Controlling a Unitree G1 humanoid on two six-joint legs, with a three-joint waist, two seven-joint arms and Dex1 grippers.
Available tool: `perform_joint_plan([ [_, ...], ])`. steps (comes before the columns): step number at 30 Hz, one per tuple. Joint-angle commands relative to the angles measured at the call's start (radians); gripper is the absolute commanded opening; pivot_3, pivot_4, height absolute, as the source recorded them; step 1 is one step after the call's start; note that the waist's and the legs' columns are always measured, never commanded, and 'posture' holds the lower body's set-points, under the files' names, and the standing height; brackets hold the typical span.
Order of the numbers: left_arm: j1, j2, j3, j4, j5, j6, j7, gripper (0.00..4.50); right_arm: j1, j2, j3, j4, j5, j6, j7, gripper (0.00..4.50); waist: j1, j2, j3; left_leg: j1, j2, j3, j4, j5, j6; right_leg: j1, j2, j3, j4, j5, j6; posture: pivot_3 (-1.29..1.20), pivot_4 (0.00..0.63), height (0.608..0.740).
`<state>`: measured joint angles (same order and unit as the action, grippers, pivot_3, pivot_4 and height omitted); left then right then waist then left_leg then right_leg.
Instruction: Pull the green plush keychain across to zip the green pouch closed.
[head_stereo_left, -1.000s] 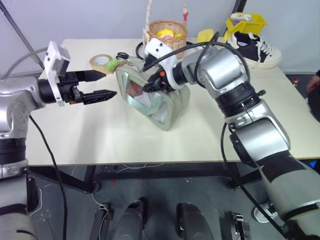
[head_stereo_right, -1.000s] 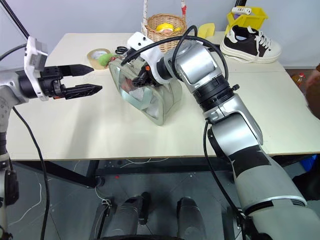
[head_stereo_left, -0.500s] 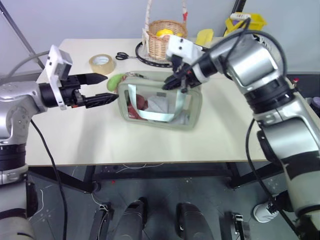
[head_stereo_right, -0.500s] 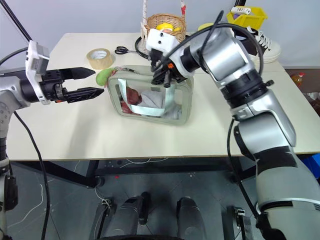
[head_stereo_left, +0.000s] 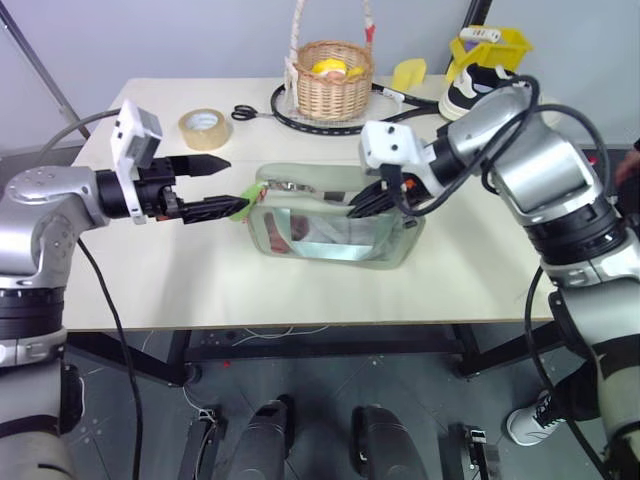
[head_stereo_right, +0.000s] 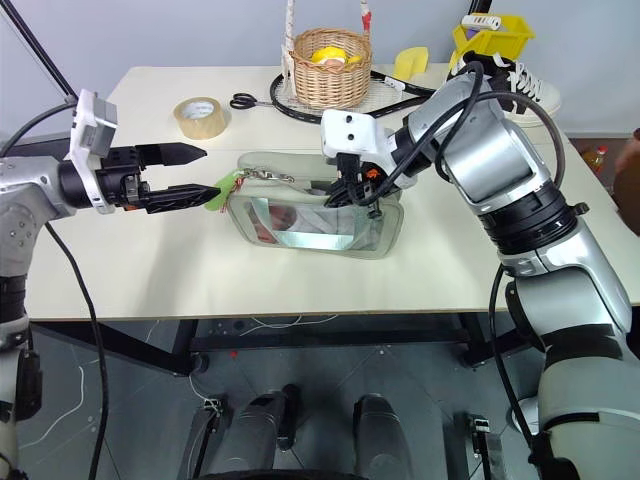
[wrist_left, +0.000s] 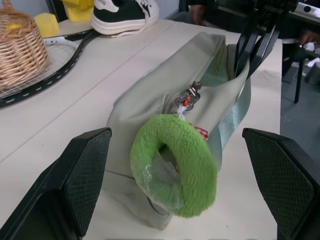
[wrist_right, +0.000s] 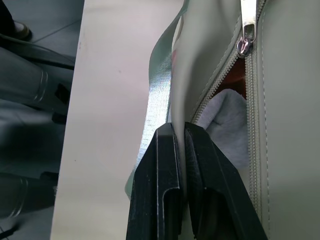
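The green pouch (head_stereo_left: 335, 225) lies lengthwise at the table's middle, clear window toward me. Its zip is partly open over grey and red contents. The green plush keychain (wrist_left: 175, 170), a fuzzy lime ring, hangs from the zip pull at the pouch's left end (head_stereo_left: 246, 197). My left gripper (head_stereo_left: 232, 184) is open and level, and the plush sits between its spread fingers (wrist_left: 85, 175) without being pinched. My right gripper (head_stereo_right: 347, 196) reaches in from the right. It is shut on the pouch's fabric rim beside the zip (wrist_right: 180, 132).
At the back of the table stand a wicker basket (head_stereo_left: 335, 75) with a yellow item inside, a tape roll (head_stereo_left: 203, 127), scissors (head_stereo_left: 245, 112) and a black racket (head_stereo_right: 400, 88). A sneaker (wrist_left: 125, 15) and a yellow bin (head_stereo_left: 492, 45) are at the back right.
My right gripper has shut on the pouch, swung it round from tilted to lengthwise and drawn it right and nearer. The plush end now sits between my left fingers.
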<state>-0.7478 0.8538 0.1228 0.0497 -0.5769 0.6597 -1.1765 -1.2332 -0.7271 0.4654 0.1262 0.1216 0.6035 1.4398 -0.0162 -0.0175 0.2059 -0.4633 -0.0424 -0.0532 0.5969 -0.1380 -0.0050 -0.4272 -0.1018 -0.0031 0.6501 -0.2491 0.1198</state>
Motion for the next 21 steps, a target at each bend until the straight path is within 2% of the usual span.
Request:
perform_joint_plan([
  [1, -0.036, -0.002, -0.011, -0.001, 0.008, -0.024, -0.012, 4.50, -0.016, -0.009, -0.045, 0.026, -0.016, -0.040, -0.001, 0.02, 0.000, 0.000, 0.000, 0.000, 0.000, 0.000, 0.000, 0.000, 0.000, 0.000, 0.000, 0.000, 0.000, 0.000, 0.000, 0.00, 0.150, 0.724],
  [6, -0.045, -0.010, -0.027, -0.008, 0.006, -0.016, -0.005, 4.50, -0.019, -0.019, -0.061, 0.053, -0.011, -0.066, 0.013, 0.02, 0.000, 0.000, 0.000, 0.000, 0.000, 0.000, 0.000, 0.000, 0.000, 0.000, 0.000, 0.000, 0.000, 0.000, 0.000, 0.00, 0.150, 0.724],
  [9, -0.050, -0.018, -0.035, -0.020, 0.002, -0.004, 0.006, 4.50, 0.001, -0.024, -0.053, 0.046, -0.030, -0.082, 0.003, 0.94, 0.000, 0.000, 0.000, 0.000, 0.000, 0.000, 0.000, 0.000, 0.000, 0.000, 0.000, 0.000, 0.000, 0.000, 0.000, 0.00, 0.150, 0.724],
  [12, -0.050, -0.026, -0.040, -0.044, -0.006, 0.014, 0.020, 4.50, -0.006, -0.024, -0.089, 0.052, -0.033, -0.048, -0.038, 2.33, 0.001, 0.000, 0.000, 0.000, 0.000, 0.000, 0.000, 0.000, 0.000, 0.000, 0.000, 0.000, 0.000, 0.000, 0.000, 0.00, 0.150, 0.724],
  [13, -0.049, -0.027, -0.040, -0.050, -0.007, 0.018, 0.022, 4.50, -0.012, -0.028, -0.110, 0.051, -0.029, -0.031, -0.053, 2.97, 0.000, 0.000, 0.000, 0.000, 0.000, 0.000, 0.000, 0.000, 0.000, 0.000, 0.000, 0.000, 0.000, 0.000, 0.000, 0.00, 0.150, 0.724],
  [16, -0.052, -0.027, -0.043, -0.054, -0.006, 0.026, 0.027, 4.50, 0.016, -0.104, -0.159, -0.017, -0.016, -0.004, -0.038, 4.42, 0.005, 0.000, 0.000, 0.000, 0.000, -0.001, 0.000, 0.000, 0.000, 0.000, 0.000, 0.000, 0.000, 0.000, 0.000, 0.00, 0.150, 0.724],
  [21, -0.049, -0.027, -0.047, -0.038, 0.010, 0.011, 0.029, 4.50, 0.122, -0.201, -0.199, -0.111, -0.035, -0.037, -0.055, 4.42, 0.001, 0.000, 0.000, 0.000, 0.001, 0.001, 0.000, 0.000, 0.000, 0.001, 0.000, 0.000, -0.002, 0.000, 0.000, 0.00, 0.150, 0.724],
])
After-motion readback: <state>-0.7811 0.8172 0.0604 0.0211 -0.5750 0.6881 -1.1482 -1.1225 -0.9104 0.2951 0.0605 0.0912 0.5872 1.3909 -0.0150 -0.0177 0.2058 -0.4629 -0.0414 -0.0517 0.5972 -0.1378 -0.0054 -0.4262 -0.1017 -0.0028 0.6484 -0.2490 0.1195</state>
